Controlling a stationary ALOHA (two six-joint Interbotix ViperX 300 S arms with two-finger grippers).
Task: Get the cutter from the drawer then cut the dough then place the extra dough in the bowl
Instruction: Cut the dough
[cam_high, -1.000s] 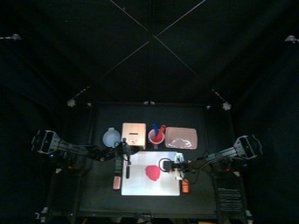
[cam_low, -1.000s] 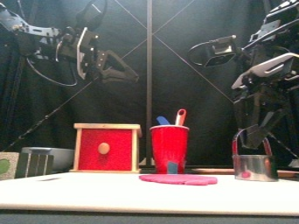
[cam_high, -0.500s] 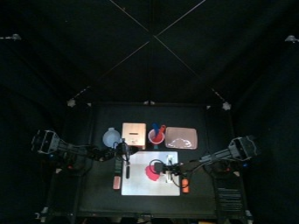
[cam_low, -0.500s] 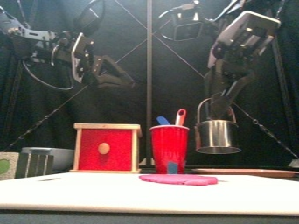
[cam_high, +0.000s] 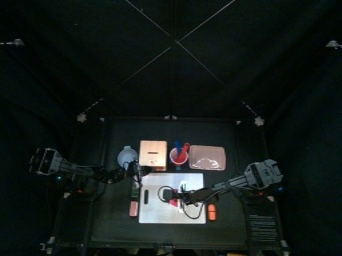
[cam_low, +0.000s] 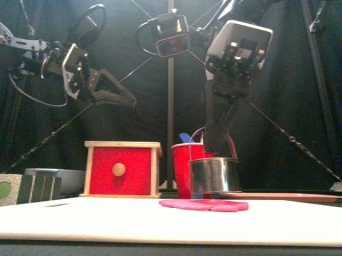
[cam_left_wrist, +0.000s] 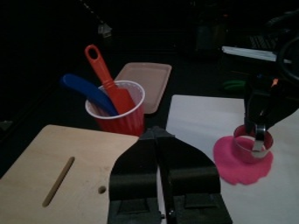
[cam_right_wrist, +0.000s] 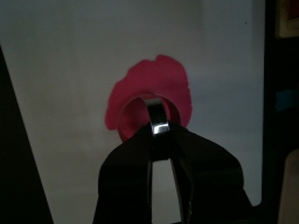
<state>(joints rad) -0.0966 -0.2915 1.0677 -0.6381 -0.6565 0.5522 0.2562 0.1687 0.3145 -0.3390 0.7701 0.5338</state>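
- The bowl (cam_high: 127, 158) sits at the back left, just beside the box (cam_low: 122, 169) and well apart from the dough. Nothing of its inside can be made out.
- The box's red front looks flush from the front. I cannot tell how far the drawer is pushed in.
- The left gripper (cam_left_wrist: 158, 138) hovers high over the box, its jaws pressed together on nothing.
- The cup (cam_left_wrist: 121, 107) is partly hidden behind the cutter in the front view.
- The dough (cam_right_wrist: 142, 92) lies flat on the board (cam_left_wrist: 216, 114). I judge it soft, limp and likely to stick or tear, so the extra is best pinched at its outer edge.
- The cutter (cam_low: 214, 177), stiff light metal, hangs low over the dough. Whether its rim touches is unclear.
- The right gripper (cam_right_wrist: 156, 131) is clamped on the cutter's flat metal band handle, a hold that may let it swing. Its jaws hide most of the cutter in the wrist view.
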